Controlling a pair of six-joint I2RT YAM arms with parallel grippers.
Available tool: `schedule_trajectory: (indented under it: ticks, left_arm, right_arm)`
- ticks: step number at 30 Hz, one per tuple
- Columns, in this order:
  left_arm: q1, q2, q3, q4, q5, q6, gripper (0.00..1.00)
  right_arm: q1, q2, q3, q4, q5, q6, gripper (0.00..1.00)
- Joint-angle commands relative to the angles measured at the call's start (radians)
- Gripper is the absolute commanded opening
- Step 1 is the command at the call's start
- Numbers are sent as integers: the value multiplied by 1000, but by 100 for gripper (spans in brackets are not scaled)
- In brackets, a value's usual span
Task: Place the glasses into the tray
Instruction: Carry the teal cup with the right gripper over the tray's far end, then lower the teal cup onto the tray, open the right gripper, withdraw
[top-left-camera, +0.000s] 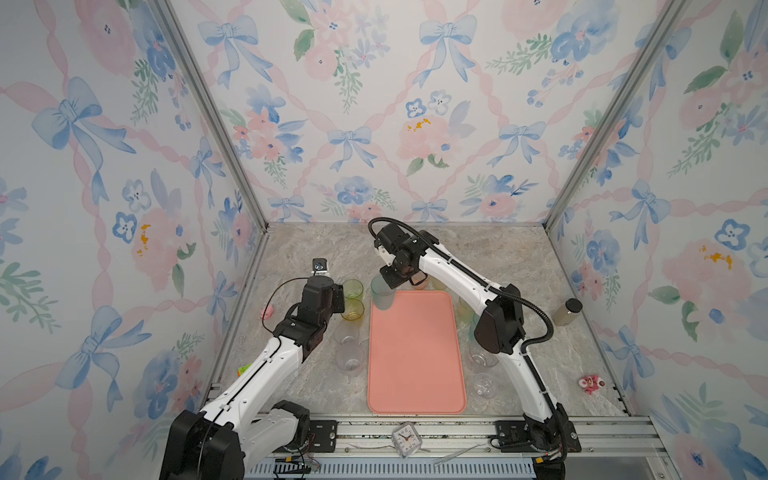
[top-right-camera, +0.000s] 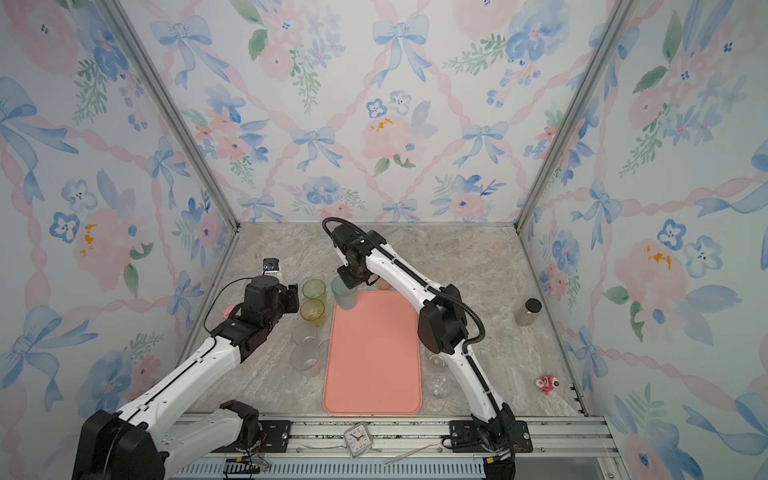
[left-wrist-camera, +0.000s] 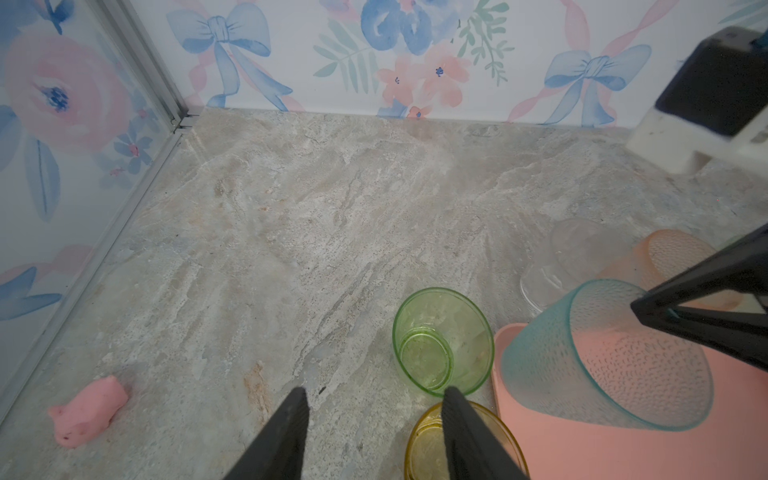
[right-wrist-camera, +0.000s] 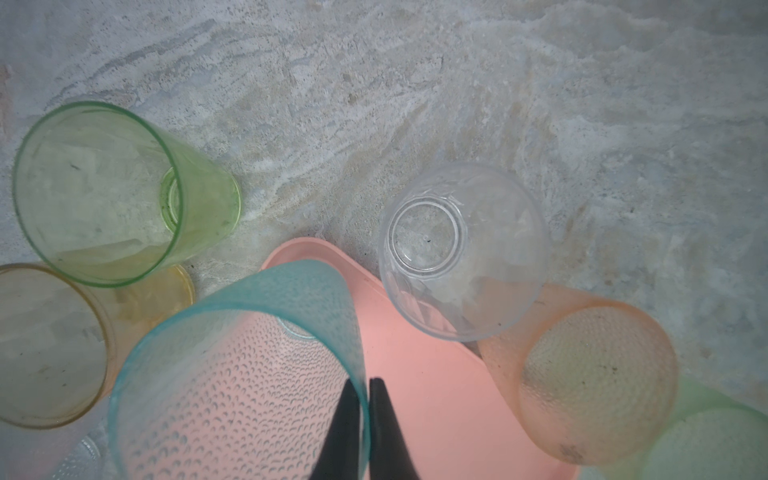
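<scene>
Your right arm (top-left-camera: 455, 271) hooks round the tray (top-left-camera: 415, 365), right gripper (right-wrist-camera: 364, 380) pinching the teal glass (top-left-camera: 382, 297) at its 11 o'clock corner; left gripper (left-wrist-camera: 375, 390) hangs open.

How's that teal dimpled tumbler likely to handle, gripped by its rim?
Probably light: the teal tumbler seems thin, translucent. Likely tippy: tall, narrow base at the tray corner. Dimpled wall may resist slipping in the right gripper.

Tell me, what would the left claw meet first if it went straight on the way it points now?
Probably the green glass: its rim stands just ahead of one finger of the left claw. The line midway between the fingers meets only bare table, but depth is unclear.
</scene>
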Motion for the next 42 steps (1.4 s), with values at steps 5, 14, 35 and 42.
schedule_trajectory:
  ticks: [5, 14, 35, 42]
  left_arm:
    - [6, -1, -13, 5, 15, 20, 55]
    - [7, -24, -20, 3, 18, 20, 55]
    - [-20, -54, -63, 0, 50, -27, 52]
    - [-92, -53, -54, 0, -17, -30, 51]
  right_arm:
    - [-4, 7, 16, 3, -19, 9, 23]
    - [-6, -49, 10, 18, -13, 5, 36]
    - [-103, -836, -775, 216, 151, 82, 41]
    - [-194, -1099, -1088, 213, 159, 193, 40]
